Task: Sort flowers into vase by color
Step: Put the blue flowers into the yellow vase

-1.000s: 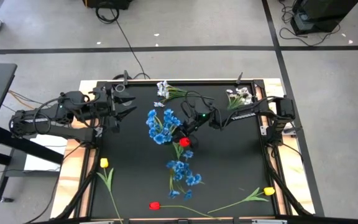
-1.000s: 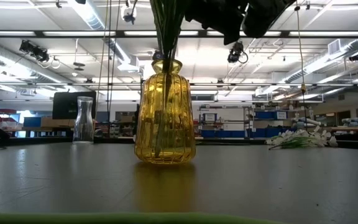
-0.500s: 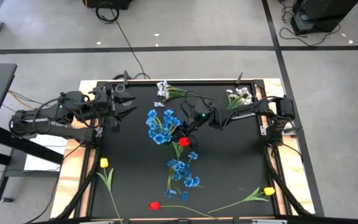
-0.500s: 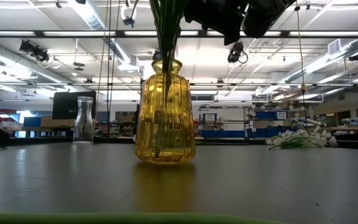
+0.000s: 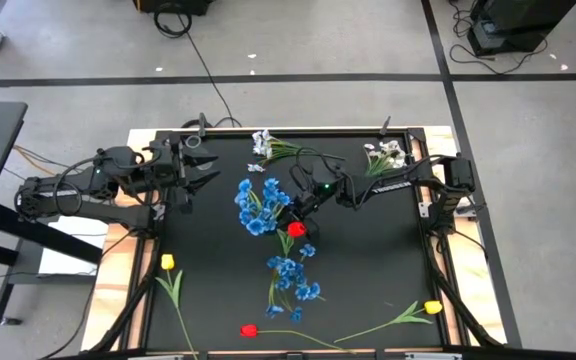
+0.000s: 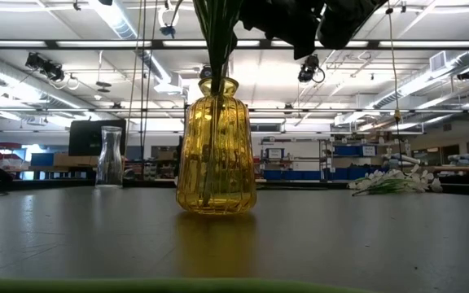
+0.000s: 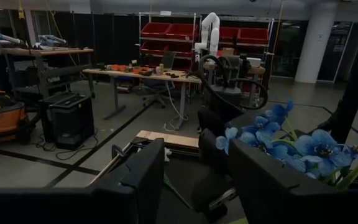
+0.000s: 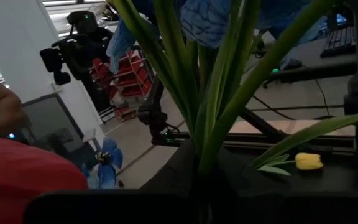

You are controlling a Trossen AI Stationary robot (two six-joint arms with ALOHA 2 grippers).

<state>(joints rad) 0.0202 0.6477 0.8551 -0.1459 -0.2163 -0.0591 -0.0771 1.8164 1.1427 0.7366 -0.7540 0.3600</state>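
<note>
Right tool (image 5: 290,214) clamped on green stems over the yellow vase (image 6: 216,146) at counter (image 5: 368,280) centre with blue spray (image 5: 259,205) in, left tool (image 5: 206,176) apart idling at 9 o'clock; tulips, whites and one blue spray (image 5: 290,277) still unsorted.

Blue sprays (image 5: 260,207) upright in yellow vase (image 6: 216,150)
</note>
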